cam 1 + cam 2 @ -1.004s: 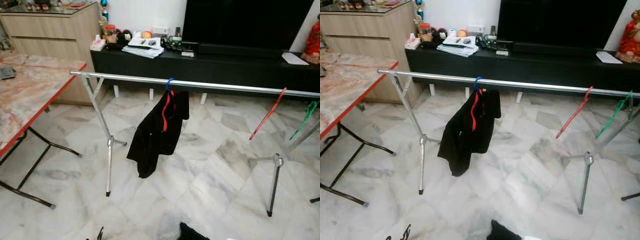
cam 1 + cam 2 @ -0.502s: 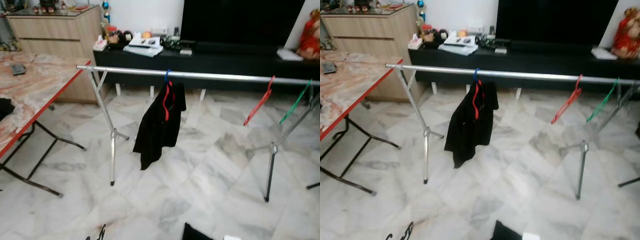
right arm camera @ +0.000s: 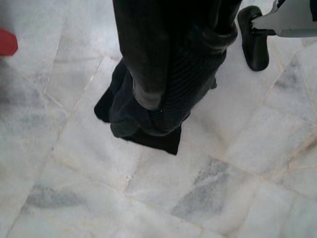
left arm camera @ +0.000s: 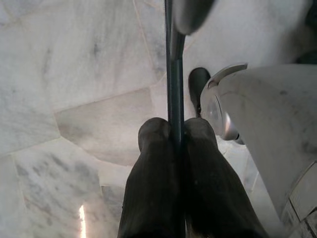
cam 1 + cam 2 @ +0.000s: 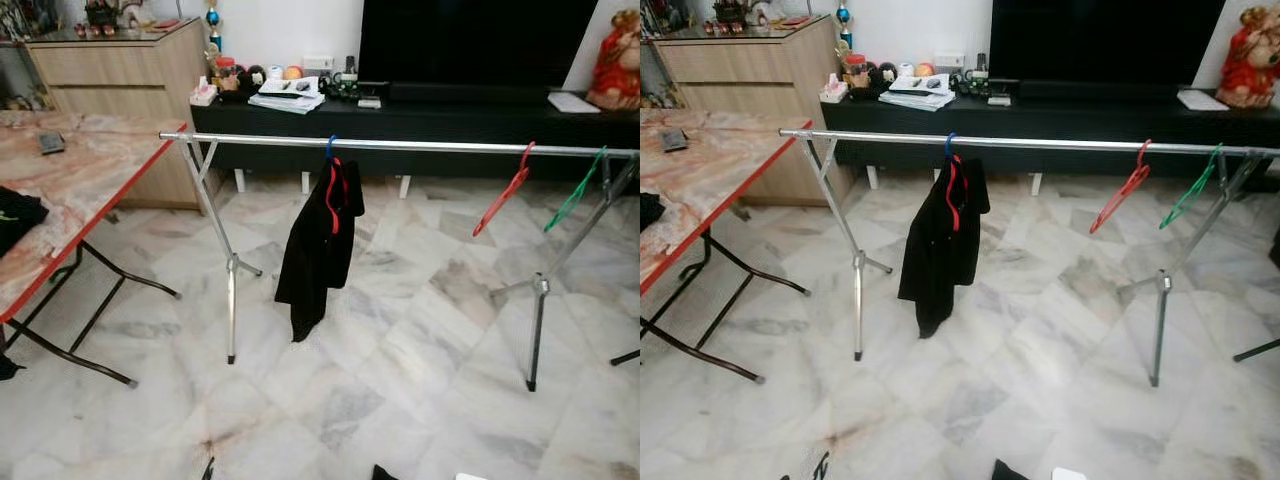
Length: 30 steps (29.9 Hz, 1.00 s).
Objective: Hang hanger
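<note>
Left gripper (image 4: 176,134) was clenched on the hanger (image 4: 169,74), fingers pinched either side of a thin dark bar, low at 7 o'clock. The hanger looked light, stiff, smooth and thin, so it could twist in the pinch; best held on the straight bar near the hook, I'd judge. Right gripper (image 3: 168,74) seemed clamped on soft black cloth (image 3: 143,129), limp and bunched, dangling over the glossy marble floor (image 3: 74,163). A round steel rail (image 5: 430,147) ran across at 12 o'clock on splayed legs. It carried a black jacket (image 5: 318,240), and at 2 o'clock a bare red hanger (image 5: 503,188) and a green hanger (image 5: 575,190).
</note>
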### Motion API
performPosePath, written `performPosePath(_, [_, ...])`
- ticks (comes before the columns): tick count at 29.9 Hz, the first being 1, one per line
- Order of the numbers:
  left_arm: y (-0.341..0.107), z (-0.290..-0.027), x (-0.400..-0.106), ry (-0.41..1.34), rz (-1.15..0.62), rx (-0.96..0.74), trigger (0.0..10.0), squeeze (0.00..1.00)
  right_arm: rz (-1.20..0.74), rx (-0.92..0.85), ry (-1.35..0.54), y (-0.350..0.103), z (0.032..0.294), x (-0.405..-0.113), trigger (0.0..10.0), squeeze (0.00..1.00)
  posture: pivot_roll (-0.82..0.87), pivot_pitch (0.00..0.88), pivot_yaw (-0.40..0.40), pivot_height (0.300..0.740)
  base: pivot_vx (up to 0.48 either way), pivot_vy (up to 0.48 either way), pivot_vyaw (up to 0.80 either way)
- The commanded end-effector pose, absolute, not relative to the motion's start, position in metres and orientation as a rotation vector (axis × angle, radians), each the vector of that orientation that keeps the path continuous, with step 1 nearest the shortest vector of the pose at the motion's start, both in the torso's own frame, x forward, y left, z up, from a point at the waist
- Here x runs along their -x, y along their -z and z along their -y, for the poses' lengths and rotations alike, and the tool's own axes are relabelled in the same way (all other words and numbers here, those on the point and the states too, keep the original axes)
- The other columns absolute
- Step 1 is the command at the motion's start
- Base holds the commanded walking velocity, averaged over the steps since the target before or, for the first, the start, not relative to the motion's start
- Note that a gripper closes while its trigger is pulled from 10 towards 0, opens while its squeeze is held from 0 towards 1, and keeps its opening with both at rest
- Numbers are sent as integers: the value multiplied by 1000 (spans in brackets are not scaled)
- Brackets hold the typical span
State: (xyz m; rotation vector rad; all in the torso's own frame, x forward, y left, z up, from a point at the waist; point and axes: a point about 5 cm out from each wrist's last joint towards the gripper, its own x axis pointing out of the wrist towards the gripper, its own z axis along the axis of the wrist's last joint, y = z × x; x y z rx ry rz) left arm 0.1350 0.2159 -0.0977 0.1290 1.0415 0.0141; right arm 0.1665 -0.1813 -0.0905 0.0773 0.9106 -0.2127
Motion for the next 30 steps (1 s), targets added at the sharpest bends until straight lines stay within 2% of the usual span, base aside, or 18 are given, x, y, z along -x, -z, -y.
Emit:
performPosePath(1, [99,-211,-133,9,-1045,-136,10000,0,-877,-91,223,88,182,-169,10000,0,76,27,-16,740,0,0,0])
performPosePath(11, [94,-212,-140,-9,-940,-165,10000,0,-768,-110,251,82,184,-176,10000,0,77,21,-16,740,0,0,0])
performPosePath(13, [88,-215,-152,-15,-886,-169,10000,0,-746,-110,256,80,185,-177,10000,0,77,21,-16,740,0,0,0])
performPosePath(14, [69,-227,-187,-23,-775,-230,10000,0,-506,-77,256,40,188,-238,10000,0,77,16,-16,740,0,0,0])
performPosePath(15, [62,-231,-197,-27,-737,-214,10000,0,-373,-57,253,13,189,-270,10000,0,78,11,-15,740,0,0,0])
performPosePath(17, [56,-235,-204,-26,-703,-197,10000,0,-246,-36,249,-17,189,-297,10000,0,77,8,-13,740,0,0,0])
performPosePath(25, [34,-234,-228,20,-535,-224,10000,0,-168,-43,224,-37,190,-315,10000,0,72,0,-11,740,0,0,0])
performPosePath(27, [29,-233,-233,38,-508,-227,10000,0,-210,-6,195,-35,186,-317,10000,0,71,0,-12,740,0,0,0])
performPosePath(30, [15,-224,-246,195,-440,-234,10000,0,-311,30,121,-28,175,-319,10000,0,73,0,-13,740,0,0,0])
